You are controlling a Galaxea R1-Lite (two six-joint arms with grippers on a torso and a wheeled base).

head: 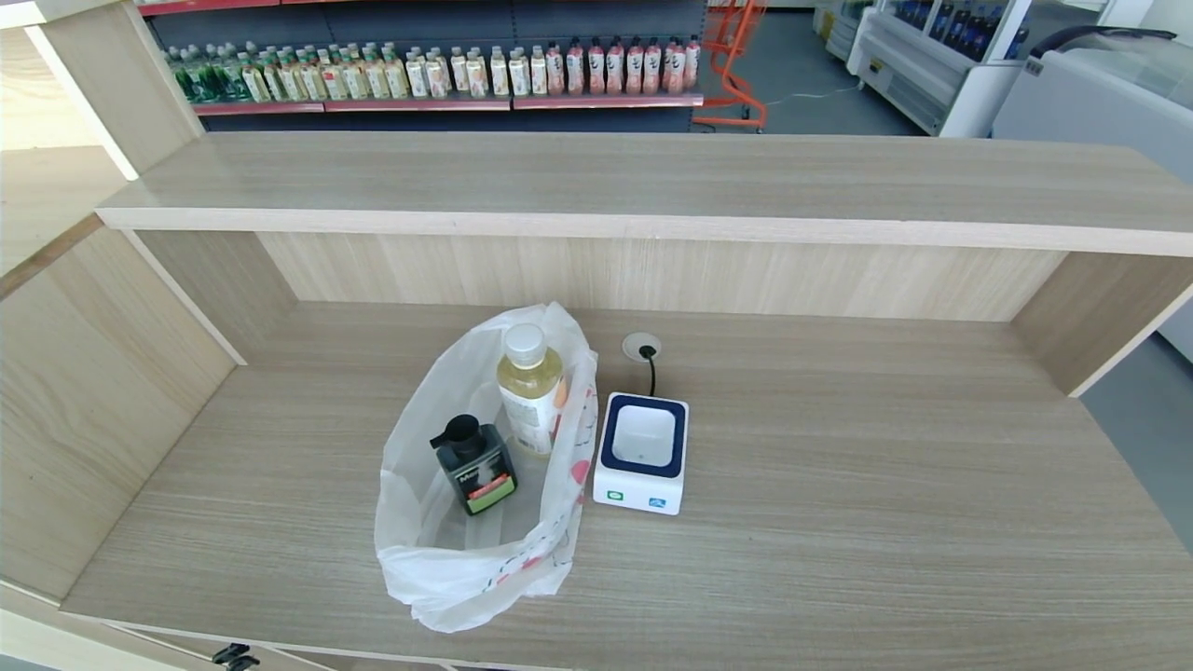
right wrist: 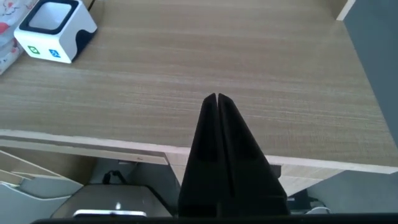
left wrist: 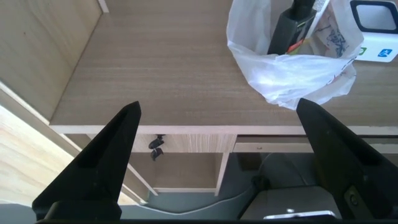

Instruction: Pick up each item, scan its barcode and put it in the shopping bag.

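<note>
A white plastic shopping bag [head: 438, 550] lies open on the wooden counter. Inside it stand a drink bottle [head: 530, 390] with a white cap and yellowish liquid, and a black pump bottle [head: 476, 466] with a green and red label. Right of the bag sits the white and navy barcode scanner [head: 642, 452], its cable running to a hole in the counter. My left gripper [left wrist: 217, 118] is open, held off the counter's front edge near the bag [left wrist: 292, 68] and the black bottle [left wrist: 291, 28]. My right gripper [right wrist: 216, 99] is shut on nothing, over the front edge to the right of the scanner [right wrist: 55, 31].
The wooden counter [head: 839, 522] has side walls left and right and a raised shelf [head: 652, 186] at the back. A grommet hole [head: 641, 348] with the scanner cable lies behind the scanner. Store shelves with bottles [head: 438, 70] stand beyond.
</note>
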